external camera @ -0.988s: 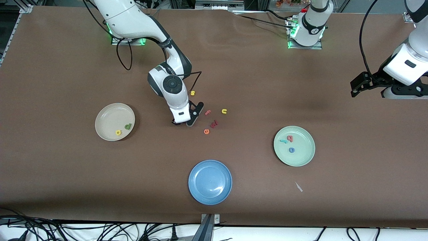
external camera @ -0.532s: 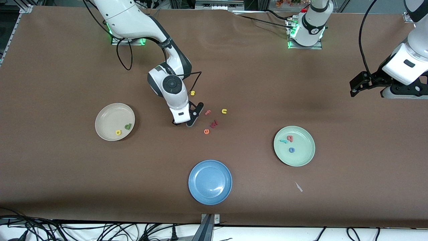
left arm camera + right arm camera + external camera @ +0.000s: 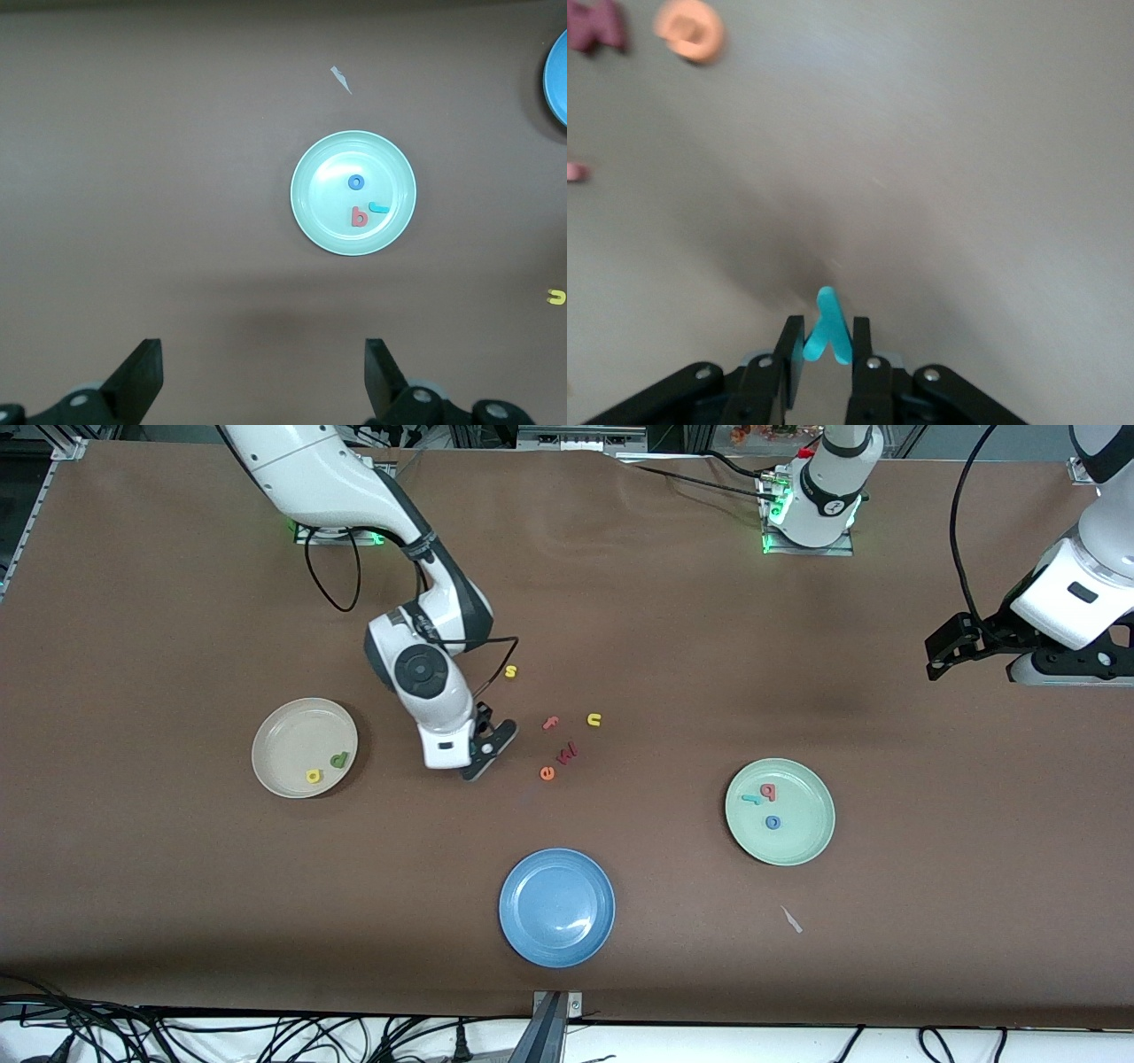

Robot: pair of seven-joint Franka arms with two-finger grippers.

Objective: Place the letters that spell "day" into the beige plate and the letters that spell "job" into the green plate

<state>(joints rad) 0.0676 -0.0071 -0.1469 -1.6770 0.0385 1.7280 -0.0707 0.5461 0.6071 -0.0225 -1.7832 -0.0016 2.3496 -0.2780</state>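
The table (image 3: 177,912) carries three plates. The beige plate (image 3: 282,737), toward the right arm's end, already holds the green "d" (image 3: 339,760) and yellow "a" (image 3: 313,776). The green plate (image 3: 802,841), toward the left arm's end, holds the "j" (image 3: 751,799), "b" (image 3: 767,790) and "o" (image 3: 773,822), so "job" looks done. A blue plate (image 3: 532,921) sits near the table's front edge, mid-table.

The right gripper (image 3: 476,760) hangs over bare table between the beige plate and the loose letters, its fingers clenched on the teal "y" (image 3: 827,336), which stands up between the pads in the right wrist view. The left gripper (image 3: 261,376) waits with fingers released, high over the left arm's end of the table.

Stray "s" (image 3: 510,672), "f" (image 3: 550,723), "u" (image 3: 594,719), "w" (image 3: 568,754) and "e" (image 3: 547,773) lie mid-table.

The risk, as I judge it: the "y" is pinched only by its lower part, so the thin foam could pivot or slip out during the carry, or cling to a pad at release and land off the plate's rim.
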